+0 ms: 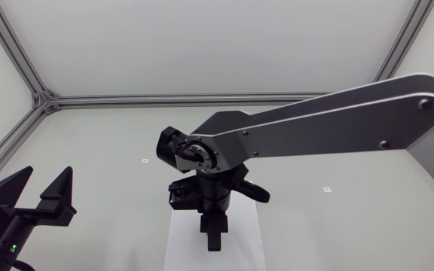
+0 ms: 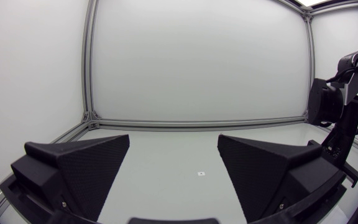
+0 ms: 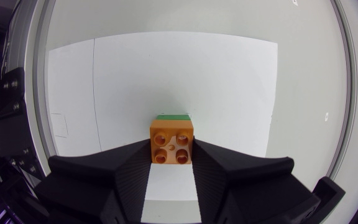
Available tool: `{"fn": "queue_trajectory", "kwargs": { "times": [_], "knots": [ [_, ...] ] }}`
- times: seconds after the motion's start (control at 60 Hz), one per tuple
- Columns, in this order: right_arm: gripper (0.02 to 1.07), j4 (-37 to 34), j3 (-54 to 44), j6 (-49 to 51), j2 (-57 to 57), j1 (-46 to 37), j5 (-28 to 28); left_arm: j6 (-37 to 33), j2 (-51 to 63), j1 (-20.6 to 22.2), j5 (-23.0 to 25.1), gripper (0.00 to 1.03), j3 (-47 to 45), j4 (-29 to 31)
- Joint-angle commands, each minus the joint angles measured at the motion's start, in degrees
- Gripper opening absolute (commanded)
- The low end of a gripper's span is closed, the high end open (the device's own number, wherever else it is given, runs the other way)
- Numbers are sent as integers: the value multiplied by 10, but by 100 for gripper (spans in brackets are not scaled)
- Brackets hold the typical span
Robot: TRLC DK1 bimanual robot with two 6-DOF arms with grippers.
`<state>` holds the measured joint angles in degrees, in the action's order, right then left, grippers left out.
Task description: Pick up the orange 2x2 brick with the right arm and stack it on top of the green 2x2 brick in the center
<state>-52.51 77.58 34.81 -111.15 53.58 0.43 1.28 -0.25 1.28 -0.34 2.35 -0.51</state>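
Our right arm (image 1: 315, 124) is out over the middle of the pale table (image 1: 89, 150), right jaws pinching the orange 2x2 studded plastic brick (image 3: 172, 144) from both sides. A strip of the green plastic brick (image 3: 172, 116) peeks out from under its far edge, on the white paper sheet (image 3: 166, 74). Left jaws are spread wide, nothing in them.

You have two bricks: one orange brick (image 3: 171, 144) and one green brick (image 3: 171, 116). You have two grippers, the left gripper (image 2: 174, 140) and the right gripper (image 3: 171, 152). One white sheet (image 1: 181, 242) lies on the one desk (image 1: 89, 150), which also carries two small markers (image 1: 145, 160).
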Motion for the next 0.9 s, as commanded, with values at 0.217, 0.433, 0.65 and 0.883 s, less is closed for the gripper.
{"fn": "queue_trajectory", "kwargs": {
  "times": [0.217, 0.433, 0.65, 0.883],
  "knots": [
    [8, -1, -4, 11, -23, -1, -2, -8, -5, -4, 3, 99, -23, 9],
    [8, -2, -6, 11, -25, -2, -1, -8, -5, -4, 3, 99, -23, 8],
    [8, -11, -4, 11, -36, -4, -1, -8, -5, -4, 3, 99, -23, 9],
    [8, -28, 6, 1, -65, -21, -2, -7, -5, -4, 3, 99, -23, 9]
  ]
}}
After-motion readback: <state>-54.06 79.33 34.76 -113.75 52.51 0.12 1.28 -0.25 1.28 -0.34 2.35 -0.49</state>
